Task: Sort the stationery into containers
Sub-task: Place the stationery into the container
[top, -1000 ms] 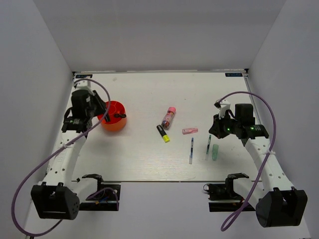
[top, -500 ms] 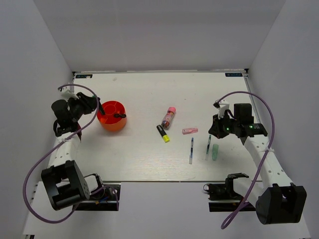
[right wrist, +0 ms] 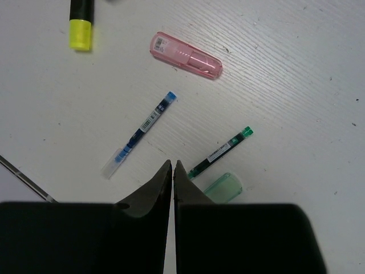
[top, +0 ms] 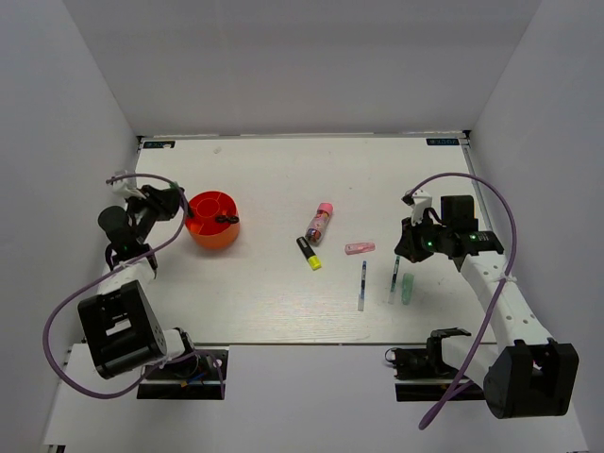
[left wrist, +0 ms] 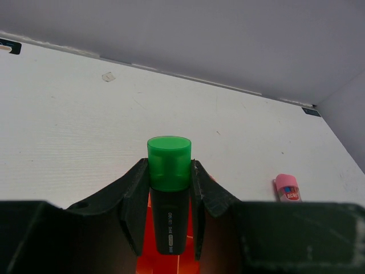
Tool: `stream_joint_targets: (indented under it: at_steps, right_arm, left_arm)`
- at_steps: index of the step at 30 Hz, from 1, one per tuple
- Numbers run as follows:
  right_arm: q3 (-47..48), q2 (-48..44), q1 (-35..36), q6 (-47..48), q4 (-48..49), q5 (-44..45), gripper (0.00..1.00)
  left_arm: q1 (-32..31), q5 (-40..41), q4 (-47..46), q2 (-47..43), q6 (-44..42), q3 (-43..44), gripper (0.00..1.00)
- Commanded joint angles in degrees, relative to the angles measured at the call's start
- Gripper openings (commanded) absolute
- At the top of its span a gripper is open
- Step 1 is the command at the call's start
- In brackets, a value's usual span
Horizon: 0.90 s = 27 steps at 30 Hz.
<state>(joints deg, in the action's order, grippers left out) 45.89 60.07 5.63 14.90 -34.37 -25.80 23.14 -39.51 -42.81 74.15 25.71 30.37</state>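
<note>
Probably a robotics lab cell, white table (top: 274, 179) boxed by blank walls (top: 302, 66), two cabled arms (top: 495, 293)

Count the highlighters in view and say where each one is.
2. The green-capped highlighter is held in the left gripper by the red organiser; the yellow-capped highlighter lies on the table near the glue stick. The organiser may hide others.

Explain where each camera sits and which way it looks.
Top external: above and behind, looking down on the table; left arm and right arm show.
Left wrist: on the left arm, facing across the table; its fingers clamp a green-capped highlighter.
Right wrist: on the right arm, facing down at the pink eraser; its shut fingers show.
Top and left wrist share the glue stick.
</note>
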Motion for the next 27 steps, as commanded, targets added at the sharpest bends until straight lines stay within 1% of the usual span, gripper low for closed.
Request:
stream_joint_targets:
  at_steps: [1, 7, 9, 12, 16, 17, 21, 23, 25, 26, 27]
  right_arm:
    - [-0.3, 0.0, -0.1, 0.8, 1.3, -0.1, 0.06]
    - [-0.3, 0.1, -0.1, 1.0, 1.5, 0.0, 0.06]
    - [-0.3, 0.0, -0.1, 0.9, 1.5, -0.1, 0.08]
    - [-0.3, 0.0, -0.2, 0.9, 1.5, -0.1, 0.13]
    - [-0.3, -0.4, -0.2, 1.1, 1.3, -0.4, 0.13]
    - [-0.3, -0.4, -0.1, 1.0, 1.4, -0.5, 0.14]
    - [-0.2, -0.2, -0.1, 0.8, 1.1, -0.7, 0.14]
    - [-0.3, -0.2, -0.2, 0.8, 1.2, -0.7, 0.16]
    - [-0.2, -0.3, -0.2, 0.9, 1.3, -0.8, 0.24]
    - [0.0, -0.3, -0.3, 0.9, 1.2, -0.9, 0.28]
    - [-0.1, -0.4, -0.2, 0.9, 1.1, -1.1, 0.33]
  left_arm:
    - [0.1, -0.5, -4.6, 0.8, -1.9, -0.8, 0.0]
    - [-1.2, 0.9, -1.3, 0.8, -6.4, -1.9, 0.0]
    - [-2.0, 0.7, -0.3, 1.0, -7.9, -1.8, 0.0]
    - [-2.2, 1.1, 0.5, 1.4, -9.2, -2.0, 0.0]
    - [-2.8, 2.6, 0.7, 1.8, -10.9, -2.9, 0.0]
    - [-2.8, 2.7, 0.7, 1.9, -11.1, -3.1, 0.01]
    - [-2.8, 3.6, 1.5, 2.0, -11.7, -3.4, 0.01]
    - [-3.0, 4.0, 1.5, 1.9, -12.2, -3.7, 0.04]
    - [-3.2, 4.8, 2.0, 1.9, -12.4, -4.3, 0.06]
    - [-3.4, 5.1, 2.5, 2.0, -13.0, -4.6, 0.08]
    - [-3.4, 5.8, 2.6, 1.8, -13.1, -4.7, 0.14]
